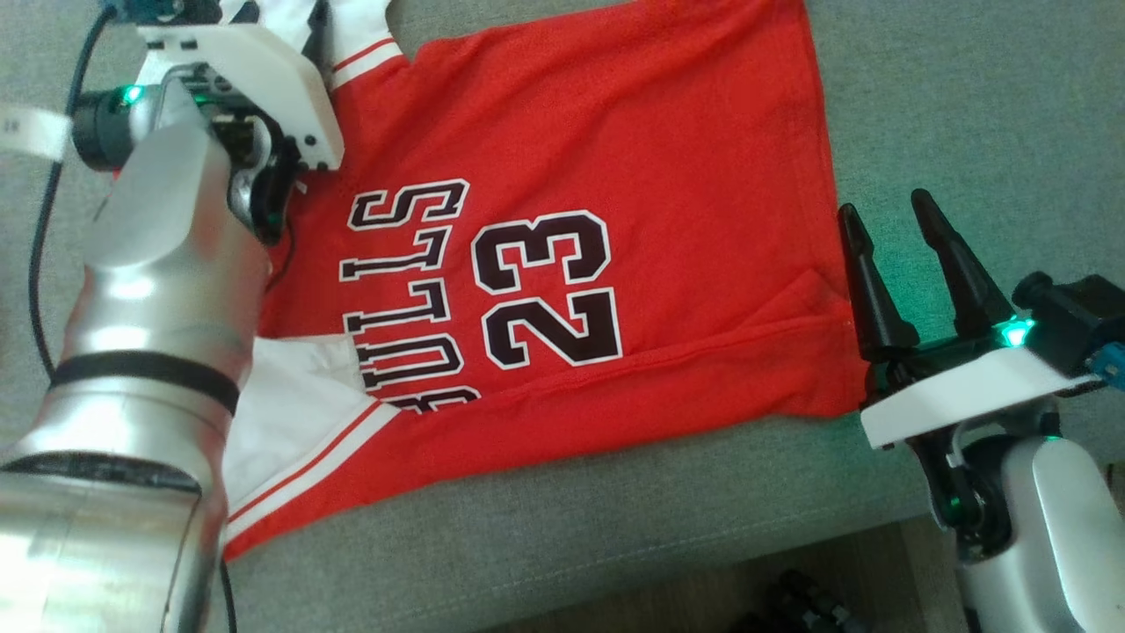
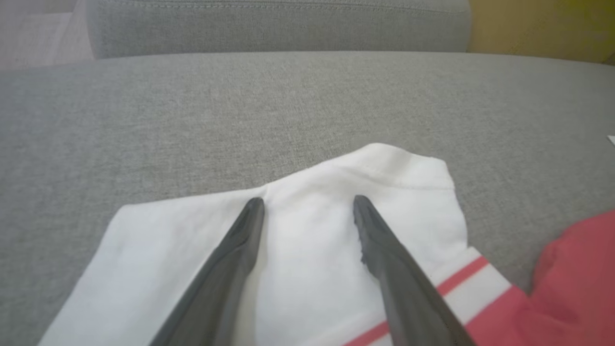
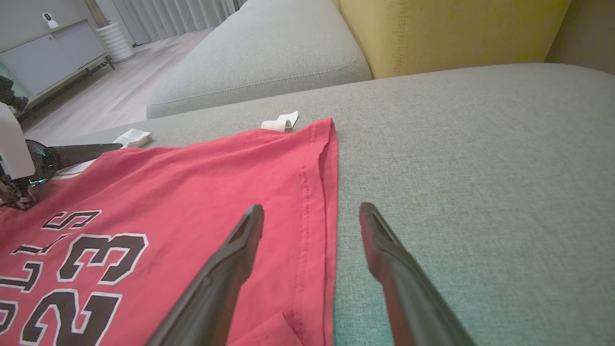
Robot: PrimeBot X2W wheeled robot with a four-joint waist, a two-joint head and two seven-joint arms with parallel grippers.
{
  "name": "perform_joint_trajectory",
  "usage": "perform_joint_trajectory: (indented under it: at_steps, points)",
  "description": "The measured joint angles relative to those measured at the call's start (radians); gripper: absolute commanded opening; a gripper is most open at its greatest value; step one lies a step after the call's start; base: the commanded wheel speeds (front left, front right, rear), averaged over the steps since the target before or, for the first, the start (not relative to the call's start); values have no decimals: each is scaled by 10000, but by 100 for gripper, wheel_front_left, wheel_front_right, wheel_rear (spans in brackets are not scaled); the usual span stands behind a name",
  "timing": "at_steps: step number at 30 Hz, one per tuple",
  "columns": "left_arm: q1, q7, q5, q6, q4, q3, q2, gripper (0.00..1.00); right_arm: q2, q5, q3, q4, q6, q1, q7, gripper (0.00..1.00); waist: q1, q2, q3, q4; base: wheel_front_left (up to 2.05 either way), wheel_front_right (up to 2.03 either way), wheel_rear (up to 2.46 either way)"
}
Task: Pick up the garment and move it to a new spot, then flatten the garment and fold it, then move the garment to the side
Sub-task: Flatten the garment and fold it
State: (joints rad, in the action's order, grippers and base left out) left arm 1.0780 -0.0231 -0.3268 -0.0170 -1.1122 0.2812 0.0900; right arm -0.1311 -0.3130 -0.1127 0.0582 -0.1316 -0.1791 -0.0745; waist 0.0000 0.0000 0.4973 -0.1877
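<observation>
Spread along the front of the grey cushion [image 1: 615,527]: red garment [image 1: 668,176], near corner flipped. Right gripper [image 1: 886,204] fingers apart astride the hem; farther back, left gripper [image 2: 308,201] fingers apart over a white sleeve [image 2: 408,178]. Seemingly mid-flattening; folding, moving aside undone.

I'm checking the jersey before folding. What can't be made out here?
Head view: the left forearm covers the collar end of the red jersey.
Head view: a red fold partly hides the first letter of the lettering.
Right wrist view: white tag at the far hem, too small to read.
Head view: the bottom edge cuts off a dark object on the floor.
</observation>
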Motion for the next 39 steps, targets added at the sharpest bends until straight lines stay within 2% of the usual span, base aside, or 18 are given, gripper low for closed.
perform_joint_trajectory:
  at_steps: [1,2,3,4,5,8,12,17,25,32,39]
  points:
    - [246,336,0,33,-341,54,-17,93,0,-38,-17,-46,0,-14,0,100,0,0,-18,-8,0,0,0]
    - [360,454,4,52,-504,77,-10,73,2,-38,-38,-61,0,-30,-2,100,0,0,-31,-19,0,0,0]
    - [360,454,4,52,-504,77,-10,48,2,-38,-38,-61,0,-30,-2,100,0,0,-31,-19,0,0,0]
    - [448,556,36,98,-633,90,2,29,0,-38,-58,-79,0,-53,-2,100,0,0,-46,-34,0,0,0]
    - [516,596,82,104,-752,109,19,2,0,-40,-69,-98,0,-91,-4,100,0,0,-59,-48,0,0,0]
    - [547,412,90,188,-918,161,54,0,-4,-136,-59,-136,0,-235,-10,100,0,0,-91,-72,0,0,0]
    - [502,-349,86,249,-1152,236,4,0,-59,-213,155,-506,0,-347,-50,100,0,0,-191,-1,0,0,0]
    - [255,-1197,-15,205,-1206,255,-150,0,-380,-418,263,-1235,0,-1336,-153,100,0,0,-281,237,0,0,0]
    - [248,-2082,-17,75,-813,410,-531,0,-886,-892,201,-3298,0,-3543,-374,100,0,0,-234,944,0,0,0]
    - [251,-2253,-117,-12,-21,748,-650,0,-1306,-1409,96,-5710,0,-5210,-489,100,0,0,-41,1505,0,0,0]
    - [86,-2263,-616,-4,771,1354,-656,0,-1419,-1785,-709,-7325,0,-6147,-476,100,0,0,118,1744,0,0,0]
